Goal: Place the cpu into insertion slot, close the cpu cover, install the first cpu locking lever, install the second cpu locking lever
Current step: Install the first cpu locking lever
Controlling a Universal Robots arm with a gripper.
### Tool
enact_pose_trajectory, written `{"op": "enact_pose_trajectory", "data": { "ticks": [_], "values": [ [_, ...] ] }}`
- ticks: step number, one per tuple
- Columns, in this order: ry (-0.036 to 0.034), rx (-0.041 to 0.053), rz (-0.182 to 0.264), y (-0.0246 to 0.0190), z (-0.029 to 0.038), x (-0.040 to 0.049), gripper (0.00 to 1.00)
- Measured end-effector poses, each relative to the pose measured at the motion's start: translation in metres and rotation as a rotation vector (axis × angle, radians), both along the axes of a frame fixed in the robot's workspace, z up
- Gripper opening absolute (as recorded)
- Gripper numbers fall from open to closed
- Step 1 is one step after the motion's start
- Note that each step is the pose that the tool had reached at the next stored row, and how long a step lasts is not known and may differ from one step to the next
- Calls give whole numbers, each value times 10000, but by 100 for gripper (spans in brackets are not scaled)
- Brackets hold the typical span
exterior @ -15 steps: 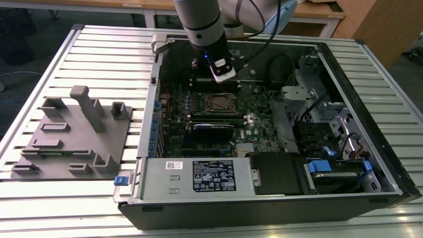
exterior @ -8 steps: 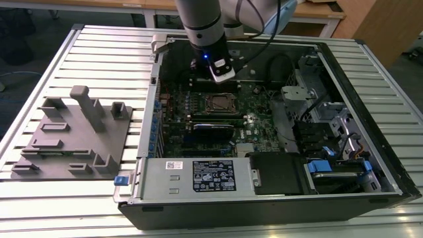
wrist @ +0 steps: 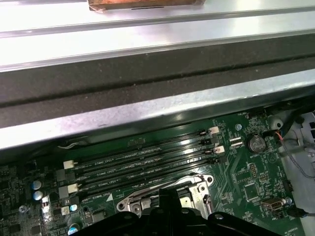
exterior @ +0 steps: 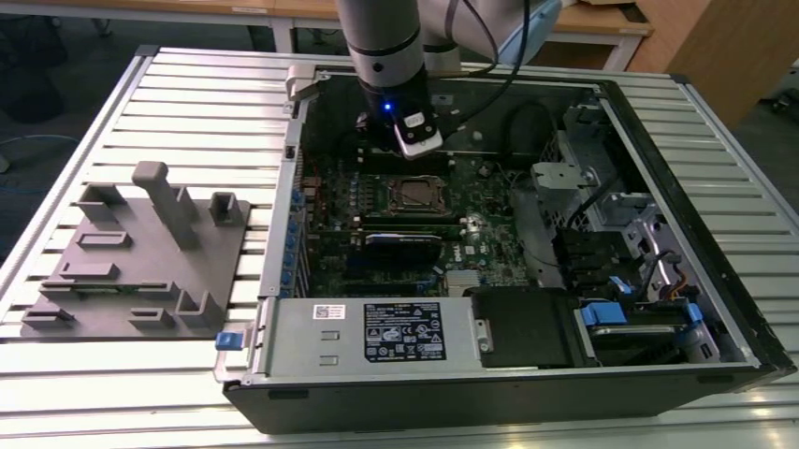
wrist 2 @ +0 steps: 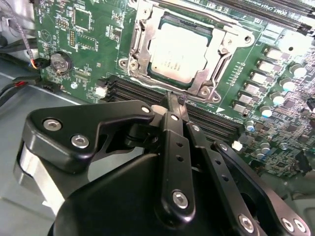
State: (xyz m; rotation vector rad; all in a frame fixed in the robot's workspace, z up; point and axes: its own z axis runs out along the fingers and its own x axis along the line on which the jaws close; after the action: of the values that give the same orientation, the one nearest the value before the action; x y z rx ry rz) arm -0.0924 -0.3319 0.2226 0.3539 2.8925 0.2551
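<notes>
Silver cpu (wrist 2: 179, 51) sits under the cpu cover (wrist 2: 222, 44) in second wrist view; exterior just shows the gripper (exterior: 418, 140), seemingly pinched closed, empty.

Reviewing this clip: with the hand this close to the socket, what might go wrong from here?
1. In the second wrist view the hand sits closed right beside the cpu cover, which lies over the cpu. A slight drift might scrape the frame or the chip.
2. The memory slots run directly beneath the fingertips, so a low pass could catch them.
3. In the exterior view the arm reaches in close to the case wall; lateral room looks tight.
</notes>
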Motion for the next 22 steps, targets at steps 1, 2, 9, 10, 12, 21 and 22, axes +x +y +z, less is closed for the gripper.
{"op": "enact_pose_trajectory", "data": {
  "ticks": [1, 2, 9, 10, 12, 21, 22],
  "values": [
    [1, 0, 0, 0, 0, 0, 10],
    [2, 0, 1, 0, 0, 1, 10],
    [135, -2, -1, 0, -2, 0, 10],
    [137, -2, 0, 0, -2, 0, 10],
    [136, -1, 1, 0, -2, 1, 10],
    [270, -21, 1, 1, -11, 1, 10],
    [280, -24, 1, 0, -10, 1, 10]
  ]
}}
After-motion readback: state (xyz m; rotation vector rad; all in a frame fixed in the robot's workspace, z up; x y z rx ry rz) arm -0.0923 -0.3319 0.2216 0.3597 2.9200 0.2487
